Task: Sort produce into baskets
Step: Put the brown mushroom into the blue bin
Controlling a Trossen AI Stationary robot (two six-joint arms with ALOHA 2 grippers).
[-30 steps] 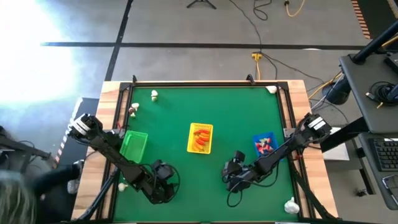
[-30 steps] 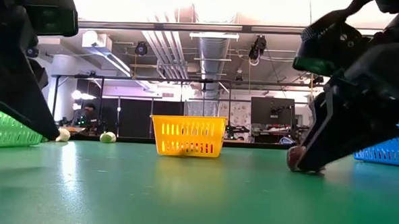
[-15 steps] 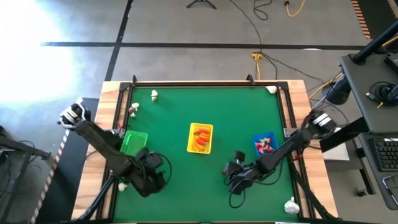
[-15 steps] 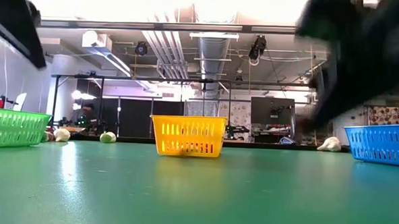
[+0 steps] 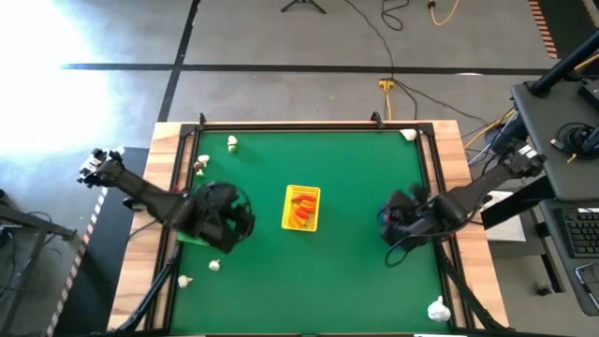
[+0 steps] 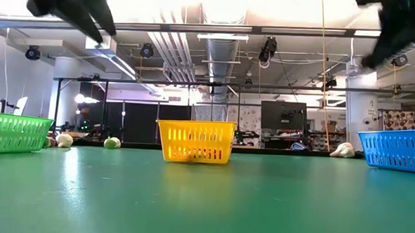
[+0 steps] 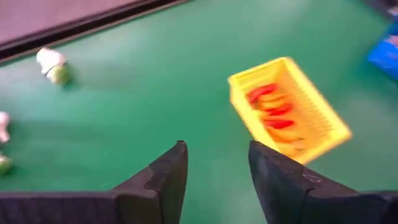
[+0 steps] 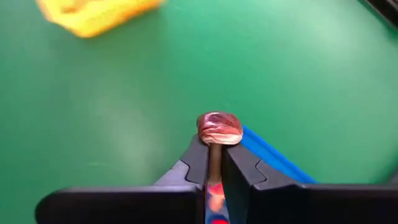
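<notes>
My right gripper [image 8: 214, 152] is shut on a red-and-white produce piece [image 8: 219, 127], high over the blue basket [image 8: 273, 158] at the table's right. My left gripper [image 7: 214, 165] hangs open with nothing between its fingers, above the mat to the right of the green basket [image 6: 14, 132] at the table's left [image 5: 225, 215]. The yellow basket [image 5: 300, 207] stands mid-table with orange and red pieces inside. White pieces lie loose on the mat: two far left [image 5: 232, 142] [image 5: 200, 164], two near left [image 5: 214, 265] [image 5: 184, 279]. My right gripper pinches the red-and-white piece by its lower part [image 8: 216, 140] between the free ends of its two fingers; most of the piece stands out past the tips. The piece is lifted clear of the table, above the blue basket's rim.
One white piece lies at the far right corner [image 5: 408, 135] and another at the near right corner [image 5: 438, 307]. A raised dark rail [image 5: 309, 126] borders the green mat. The mat between the baskets is bare.
My right gripper has risen from the mat with the red-and-white piece and gone toward the far right, over the blue basket. My left gripper has climbed from the near edge and moved toward the far edge, over the mat to the right of the green basket.
</notes>
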